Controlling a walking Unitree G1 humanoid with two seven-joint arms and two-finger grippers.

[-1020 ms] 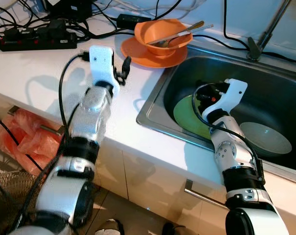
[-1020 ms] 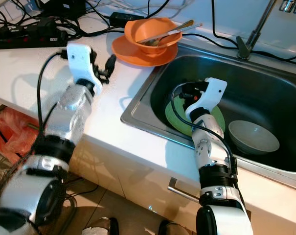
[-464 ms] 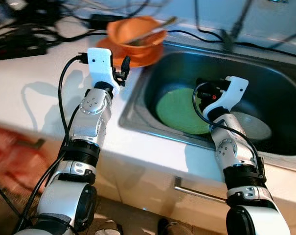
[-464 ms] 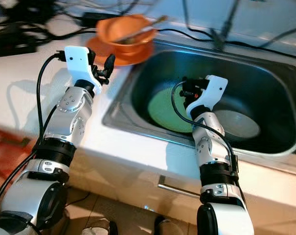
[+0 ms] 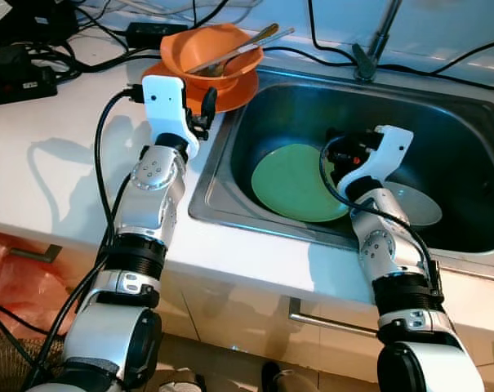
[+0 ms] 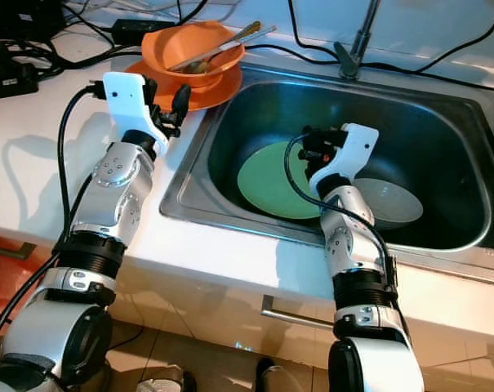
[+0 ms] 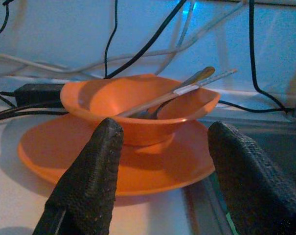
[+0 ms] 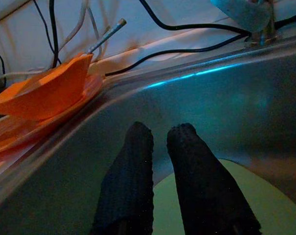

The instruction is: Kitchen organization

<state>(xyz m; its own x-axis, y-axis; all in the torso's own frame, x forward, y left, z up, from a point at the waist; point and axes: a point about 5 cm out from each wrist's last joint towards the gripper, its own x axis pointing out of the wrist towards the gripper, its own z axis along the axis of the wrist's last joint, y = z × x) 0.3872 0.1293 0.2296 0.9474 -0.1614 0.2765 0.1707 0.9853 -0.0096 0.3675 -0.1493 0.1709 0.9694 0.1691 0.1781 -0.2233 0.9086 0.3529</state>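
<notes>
An orange bowl (image 5: 207,49) holding metal utensils (image 5: 245,45) sits on an orange plate (image 5: 240,86) on the white counter, just left of the sink. My left gripper (image 7: 162,134) is open and hovers low in front of this plate, with nothing between its fingers (image 5: 206,104). Down in the steel sink (image 5: 442,114) a green plate (image 5: 286,184) lies flat, with a pale grey bowl (image 5: 418,204) to its right. My right gripper (image 8: 160,134) is shut and empty, held above the green plate's right edge.
A faucet (image 5: 373,37) rises behind the sink. Black cables and a power strip (image 5: 10,77) lie along the back of the counter. Below the counter front are drawer handles (image 5: 328,321) and a red bag (image 5: 18,282).
The camera has shifted, so the sink now sits more central. My left gripper stands closer to the orange plate than before. The right gripper stays over the green plate.
</notes>
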